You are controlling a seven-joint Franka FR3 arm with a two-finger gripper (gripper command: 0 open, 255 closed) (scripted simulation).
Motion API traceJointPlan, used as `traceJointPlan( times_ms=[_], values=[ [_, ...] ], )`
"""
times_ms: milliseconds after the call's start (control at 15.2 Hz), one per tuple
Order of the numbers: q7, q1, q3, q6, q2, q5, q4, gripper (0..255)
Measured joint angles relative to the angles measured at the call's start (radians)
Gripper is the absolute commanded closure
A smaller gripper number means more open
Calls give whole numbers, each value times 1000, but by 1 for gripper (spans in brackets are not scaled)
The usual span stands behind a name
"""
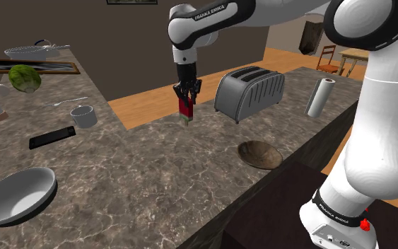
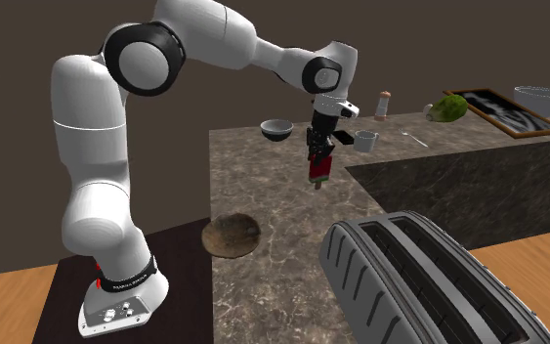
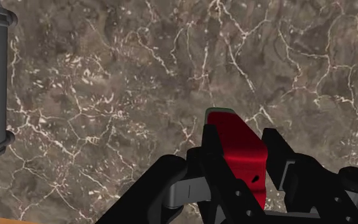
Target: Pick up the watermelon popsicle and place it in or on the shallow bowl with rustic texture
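A: Where is the popsicle (image 1: 185, 109) shown?
B: It is clamped between the 2 fingers of the gripper (image 1: 187, 90) and held upright, green end down, above the marbled counter (image 1: 141, 177).
A: And the brown bowl (image 1: 259, 154)?
B: It is seen on the counter, apart from the popsicle. The toaster (image 1: 250, 93) is set beyond it in the shoulder view.

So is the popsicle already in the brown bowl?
No, the popsicle hangs clasped in the hand above the counter, well apart from the bowl.
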Motion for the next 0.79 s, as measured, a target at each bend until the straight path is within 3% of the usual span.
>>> traceJointPlan(
  times_ms=[792],
  values=[
    [4, -3, -1, -145, -37, 1, 107, 255]
  ],
)
